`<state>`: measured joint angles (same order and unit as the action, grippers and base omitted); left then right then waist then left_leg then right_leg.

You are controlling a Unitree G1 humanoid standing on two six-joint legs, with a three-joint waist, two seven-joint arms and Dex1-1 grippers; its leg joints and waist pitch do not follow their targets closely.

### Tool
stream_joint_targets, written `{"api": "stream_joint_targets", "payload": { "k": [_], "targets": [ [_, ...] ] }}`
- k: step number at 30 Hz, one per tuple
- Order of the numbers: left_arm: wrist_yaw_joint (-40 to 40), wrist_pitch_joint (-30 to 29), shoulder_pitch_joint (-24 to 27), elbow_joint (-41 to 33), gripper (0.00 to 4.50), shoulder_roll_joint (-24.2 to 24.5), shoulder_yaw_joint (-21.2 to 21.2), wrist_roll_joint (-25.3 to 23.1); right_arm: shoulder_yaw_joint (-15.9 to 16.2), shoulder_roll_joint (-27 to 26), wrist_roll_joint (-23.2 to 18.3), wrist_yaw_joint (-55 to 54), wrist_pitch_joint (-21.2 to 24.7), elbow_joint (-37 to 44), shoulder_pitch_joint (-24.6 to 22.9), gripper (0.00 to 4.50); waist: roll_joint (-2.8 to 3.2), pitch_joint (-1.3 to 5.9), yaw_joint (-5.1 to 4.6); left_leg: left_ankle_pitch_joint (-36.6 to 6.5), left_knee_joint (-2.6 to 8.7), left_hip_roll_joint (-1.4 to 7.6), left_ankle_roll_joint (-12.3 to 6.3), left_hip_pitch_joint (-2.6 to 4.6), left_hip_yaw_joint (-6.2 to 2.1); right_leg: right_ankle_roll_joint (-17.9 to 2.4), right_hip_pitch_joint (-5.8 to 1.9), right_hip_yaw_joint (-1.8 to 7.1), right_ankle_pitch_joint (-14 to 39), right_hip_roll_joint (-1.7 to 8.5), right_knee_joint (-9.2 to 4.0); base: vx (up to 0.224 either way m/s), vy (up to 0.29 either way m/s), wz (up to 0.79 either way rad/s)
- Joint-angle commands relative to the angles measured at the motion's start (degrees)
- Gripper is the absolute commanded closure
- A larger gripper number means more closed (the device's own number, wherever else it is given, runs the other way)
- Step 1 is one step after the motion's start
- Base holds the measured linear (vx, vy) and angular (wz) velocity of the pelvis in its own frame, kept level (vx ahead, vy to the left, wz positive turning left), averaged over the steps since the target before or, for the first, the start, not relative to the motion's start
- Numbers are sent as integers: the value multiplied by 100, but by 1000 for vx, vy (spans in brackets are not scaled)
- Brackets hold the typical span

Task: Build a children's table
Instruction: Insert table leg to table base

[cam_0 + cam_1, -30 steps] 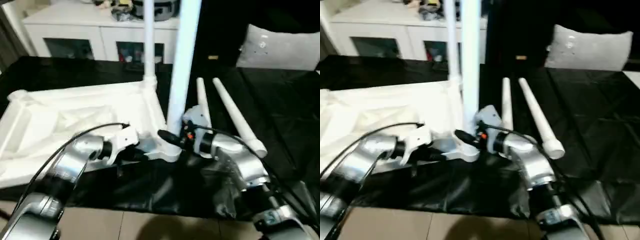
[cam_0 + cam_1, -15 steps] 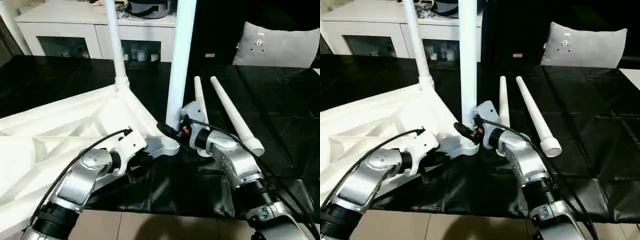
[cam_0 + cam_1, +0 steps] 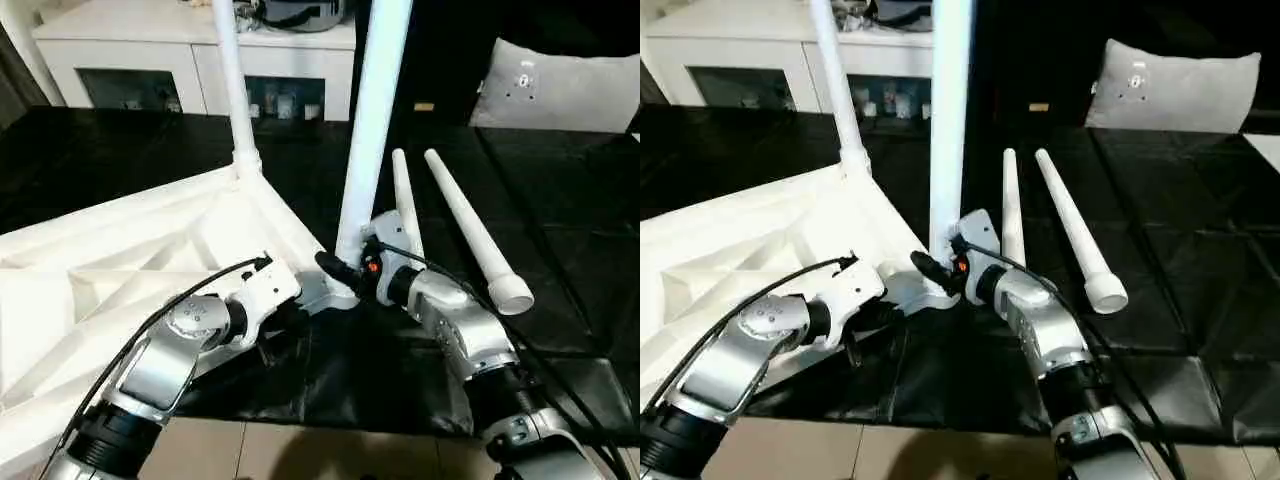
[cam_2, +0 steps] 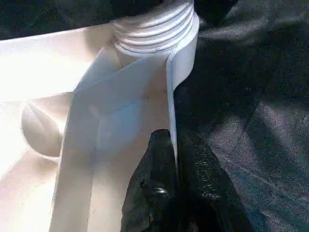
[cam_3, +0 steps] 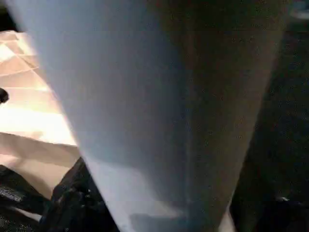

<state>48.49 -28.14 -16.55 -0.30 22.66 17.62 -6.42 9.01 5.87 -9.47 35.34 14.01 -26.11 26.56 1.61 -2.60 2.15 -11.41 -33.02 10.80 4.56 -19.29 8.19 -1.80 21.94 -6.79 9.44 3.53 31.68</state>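
We see the upturned white table top (image 3: 130, 260) on the black-covered work surface (image 3: 560, 260), turned from a second ago so its near corner now points toward us. Two legs (image 3: 375, 120) stand in corner sockets; two spare legs (image 3: 470, 225) lie alongside. Our left gripper (image 4: 171, 193), jaws pressed together, pinches the corner's rim. Our right gripper (image 3: 362, 262) sits at the near leg's base, its jaws slightly open. The leg is not fully screwed in.

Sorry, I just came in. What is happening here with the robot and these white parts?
The robot is building a table. The top lies upside down, with two legs standing in corner sockets. The left gripper is shut on the top's edge by the near leg. The right gripper is at that leg's base. Two loose legs lie beside it.
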Motion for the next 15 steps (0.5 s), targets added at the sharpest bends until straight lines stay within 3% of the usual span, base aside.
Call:
{"api": "stream_joint_targets", "payload": {
  "k": [1, 4, 5, 8, 9, 12, 15],
  "targets": [
    [-94, 205, -296, -44, 450, 104, -55, -123, 91, 24, 9, 42, 267, -166, -204, 127, 52, 227, 30, -2309, 490, 221, -142, 12, -81, -432, -125, 342, 3016, 529, -519, 0, 0, 0],
    [-89, 355, -364, 134, 450, 196, -81, -119, 6, 81, -47, 61, 190, 80, -388, 101, 61, 277, 102, -1779, 480, 233, -164, -39, -50, -607, -186, 379, 2356, 522, -432, 0, 0, 0],
    [-80, 379, -371, 158, 450, 212, -85, -114, -17, 89, -73, 77, 179, 133, -421, 91, 43, 319, 128, -1400, 469, 246, -188, -86, -44, -726, -230, 393, 1830, 519, -331, 0, 0, 0],
    [-48, 487, -388, 263, 450, 270, -92, -81, -103, 131, -167, 172, 104, 379, -526, 67, 75, 358, 178, -766, 405, 239, -292, -138, -20, -914, -263, 399, 1045, 514, -238, 0, 0, 0],
    [-38, 520, -391, 291, 450, 286, -88, -71, -110, 149, -191, 217, 94, 440, -547, 52, 60, 371, 193, -529, 381, 229, -370, -152, -8, -1014, -278, 385, 682, 498, -195, 0, 0, 0],
    [11, 655, -408, 421, 450, 338, -58, -45, -161, 206, -280, 317, 49, 694, -612, 28, 82, 365, 204, -559, 374, 236, -400, -143, 1, -1059, -275, 375, 642, 491, -200, 0, 0, 0],
    [43, 776, -445, 572, 450, 376, -42, -23, -167, 305, -290, 336, 171, 922, -659, 9, 79, 347, 208, -773, 396, 239, -330, -129, -3, -977, -281, 369, 997, 488, -232, 0, 0, 0]
  ]
}}
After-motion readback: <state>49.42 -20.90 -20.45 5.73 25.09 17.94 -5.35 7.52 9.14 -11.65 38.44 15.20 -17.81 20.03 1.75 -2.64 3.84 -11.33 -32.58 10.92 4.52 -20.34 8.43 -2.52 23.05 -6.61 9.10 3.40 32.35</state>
